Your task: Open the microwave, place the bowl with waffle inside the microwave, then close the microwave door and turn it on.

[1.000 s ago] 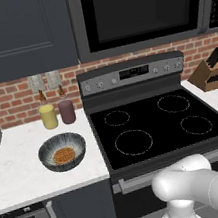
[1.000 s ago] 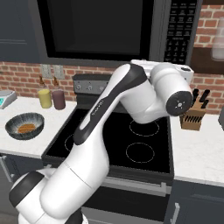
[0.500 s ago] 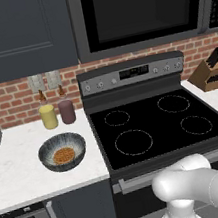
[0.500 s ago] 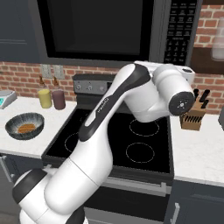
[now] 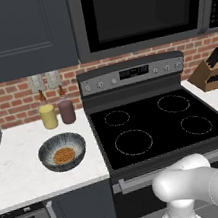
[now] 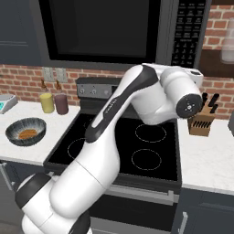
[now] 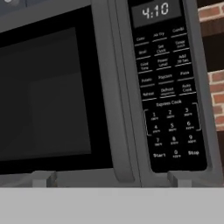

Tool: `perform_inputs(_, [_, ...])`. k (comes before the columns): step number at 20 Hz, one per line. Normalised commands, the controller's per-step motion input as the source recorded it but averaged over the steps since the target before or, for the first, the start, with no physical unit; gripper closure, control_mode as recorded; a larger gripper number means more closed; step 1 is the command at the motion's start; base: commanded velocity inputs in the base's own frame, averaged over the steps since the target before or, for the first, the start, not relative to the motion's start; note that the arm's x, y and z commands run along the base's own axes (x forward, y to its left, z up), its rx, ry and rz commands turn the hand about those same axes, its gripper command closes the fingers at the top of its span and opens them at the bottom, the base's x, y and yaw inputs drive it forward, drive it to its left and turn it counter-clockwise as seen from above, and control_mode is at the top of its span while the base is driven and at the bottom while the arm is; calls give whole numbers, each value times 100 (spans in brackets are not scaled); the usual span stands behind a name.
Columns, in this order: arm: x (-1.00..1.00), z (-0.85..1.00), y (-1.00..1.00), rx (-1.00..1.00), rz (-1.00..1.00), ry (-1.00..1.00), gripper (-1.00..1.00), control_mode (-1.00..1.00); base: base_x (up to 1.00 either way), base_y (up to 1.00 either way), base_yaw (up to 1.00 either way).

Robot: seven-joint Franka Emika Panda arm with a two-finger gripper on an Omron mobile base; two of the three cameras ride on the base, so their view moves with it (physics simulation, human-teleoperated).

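Hand (image 7: 109, 178) wide open before shut microwave door (image 7: 48, 94).

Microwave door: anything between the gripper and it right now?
Nothing visible. In the hand view the microwave door is shut and directly ahead, with no object in front of it. The bowl sits on the counter left of the stove.

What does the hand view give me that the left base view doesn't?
Hand view alone: the microwave's keypad with its clock display reading 4:10, and the Start and Stop keys at the bottom. Left base view alone: the bowl holding the waffle on the counter left of the stove, the yellow jar and the maroon jar. Both: the microwave door, shut.
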Motion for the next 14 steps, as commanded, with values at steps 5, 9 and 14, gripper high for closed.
perform_inputs(5, [23,-10,0,-4,-6,0,-100,-100,0,0,0])
perform_inputs(9, [20,-8,0,-7,-12,0,-100,-100,0,0,0])
perform_inputs(14, [28,0,0,-6,-14,2,-100,-100,0,0,0])
